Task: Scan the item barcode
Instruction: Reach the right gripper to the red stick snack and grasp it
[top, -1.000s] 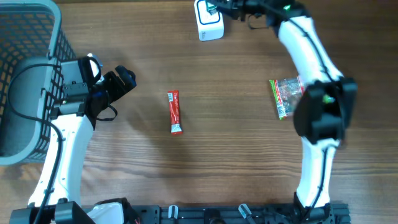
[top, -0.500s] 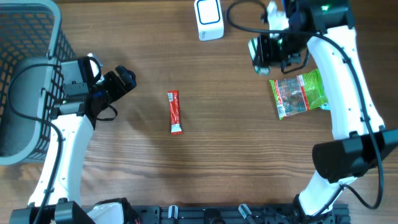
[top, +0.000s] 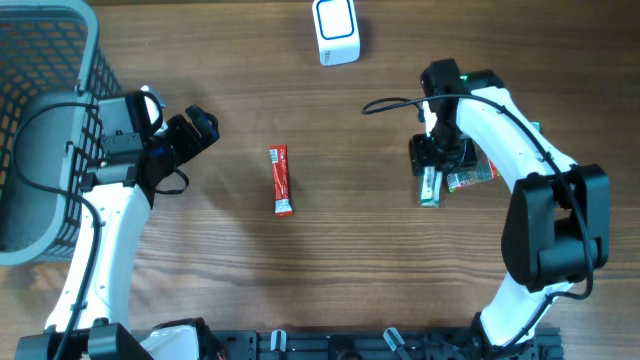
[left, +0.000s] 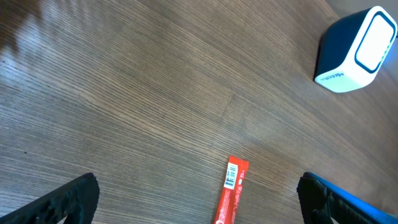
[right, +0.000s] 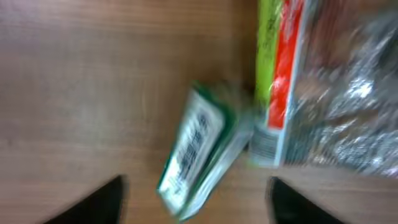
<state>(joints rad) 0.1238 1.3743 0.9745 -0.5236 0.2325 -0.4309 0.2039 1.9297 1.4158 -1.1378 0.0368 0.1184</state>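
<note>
**Inspector A:** What do we log first, working out from the robot's edge of the counter (top: 300, 290)?

**Inspector B:** A red stick packet (top: 282, 181) lies flat near the middle, its length running near to far. The left wrist view shows a barcode panel on one end of it.

**Inspector A:** And the item for scanning?

**Inspector B:** We find a small green packet (top: 430, 188) on the counter, right of centre, below the wrist of the right arm (top: 500, 110). The right wrist view is blurred. It does show the packet lying tilted with its barcode face up, between two dark fingertips (right: 102, 199) that stand wide apart and clear of it. We record the right jaws as released, grasping nothing.

**Inspector A:** Anything against that packet?

**Inspector B:** A larger snack bag (top: 468, 180), edged in green and red with a clear panel, lies just beside it on the right. We cannot tell whether the two touch.

**Inspector A:** The left side?

**Inspector B:** The left arm (top: 110, 230) reaches out left of the red stick packet, well apart from it. The left jaws are spread wide and empty. A grey mesh basket (top: 50, 60) stands at the far left corner, just beside that arm.

**Inspector A:** Farthest out?

**Inspector B:** A white scanner (top: 336, 30) sits at the far edge, well apart from the small green packet.
</note>
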